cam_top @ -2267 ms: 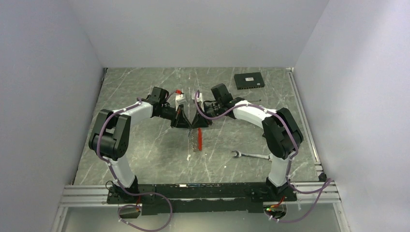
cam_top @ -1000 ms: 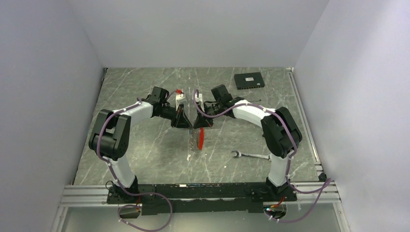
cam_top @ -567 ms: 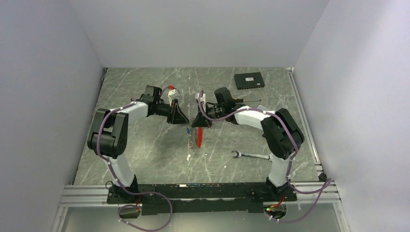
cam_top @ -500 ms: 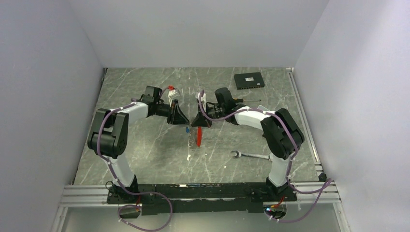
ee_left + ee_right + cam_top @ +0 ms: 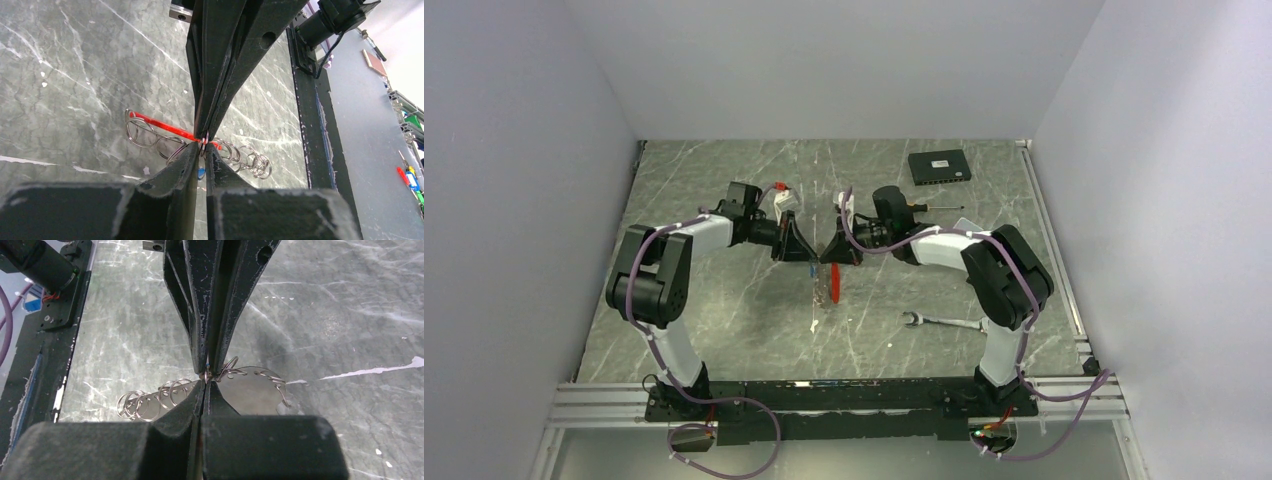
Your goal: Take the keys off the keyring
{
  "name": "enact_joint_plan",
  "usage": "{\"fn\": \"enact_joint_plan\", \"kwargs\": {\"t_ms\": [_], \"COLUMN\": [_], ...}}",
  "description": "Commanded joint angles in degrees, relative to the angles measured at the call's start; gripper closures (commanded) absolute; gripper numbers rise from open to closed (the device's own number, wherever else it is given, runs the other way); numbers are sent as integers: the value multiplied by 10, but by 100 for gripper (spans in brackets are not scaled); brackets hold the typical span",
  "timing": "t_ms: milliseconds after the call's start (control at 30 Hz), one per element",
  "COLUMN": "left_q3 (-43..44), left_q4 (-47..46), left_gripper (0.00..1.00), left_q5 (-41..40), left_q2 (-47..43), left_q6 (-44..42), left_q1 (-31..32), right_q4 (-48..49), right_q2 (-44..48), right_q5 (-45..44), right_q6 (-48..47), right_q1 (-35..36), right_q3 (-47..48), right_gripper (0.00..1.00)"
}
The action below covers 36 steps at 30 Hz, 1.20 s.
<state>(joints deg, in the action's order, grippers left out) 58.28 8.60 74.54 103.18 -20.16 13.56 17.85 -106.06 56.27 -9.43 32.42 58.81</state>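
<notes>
Up and left of the wrench [image 5: 941,322], the keyring [image 5: 828,290] is pinched in the fully closed right jaws. The left jaws, a slit apart, nip the same ring. The left wrist view shows a blue-headed key [image 5: 201,173] and the red tag [image 5: 159,127]; the right wrist view shows silvery rings [image 5: 150,402] and a flat metal plate.

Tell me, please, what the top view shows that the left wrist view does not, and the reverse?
Only the top view shows the wrench and the black box. Only the left wrist view shows the keyring's separate wire loops. Both show the red tag, and the left gripper and right gripper meeting tip to tip at the keyring.
</notes>
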Motion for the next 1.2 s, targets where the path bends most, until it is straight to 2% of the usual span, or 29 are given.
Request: {"fn": "enact_joint_plan", "kwargs": {"t_ms": [0,133,400,533,667,700,800,833,900,933,1000,1100,1167], "left_q3": [-7,-9,-15,-19,-25,-28,-25,-18,5,16,28,38,39], "left_q4": [-23,-42,-75,-82,-127,-137,-123,-95,-10,18,54,87,94], "left_gripper": [87,86,79,81,82,84,100,100,100,100,100,100,100], "left_q5": [18,24,27,30,36,37,29,24,7,-3,-20,-37,-49], "left_q2": [11,20,30,33,39,40,38,37,29,25,17,9,6], "left_q6": [10,31,65,79,116,126,118,90,28,4,-31,-64,-76], "left_q1": [10,13,23,23,23,23,23,22,22,22,22,27,32], "right_q4": [96,152,294,348,407,421,446,449,413,362,213,54,-35], "right_q2": [24,24,15,10,6,4,-1,-2,-2,1,17,39,49], "right_q5": [20,17,2,-11,-35,-39,-41,-38,-8,12,36,46,40], "right_q6": [43,80,186,217,247,255,272,272,256,230,129,10,-49], "right_q1": [-6,-13,-23,-25,-25,-25,-28,-31,-37,-38,-37,-35,-34], "right_q3": [-16,-36,-79,-101,-124,-129,-137,-139,-127,-112,-75,-29,-2], "right_gripper": [100,100,100,100,100,100,100,100,100,100,87,72,67]}}
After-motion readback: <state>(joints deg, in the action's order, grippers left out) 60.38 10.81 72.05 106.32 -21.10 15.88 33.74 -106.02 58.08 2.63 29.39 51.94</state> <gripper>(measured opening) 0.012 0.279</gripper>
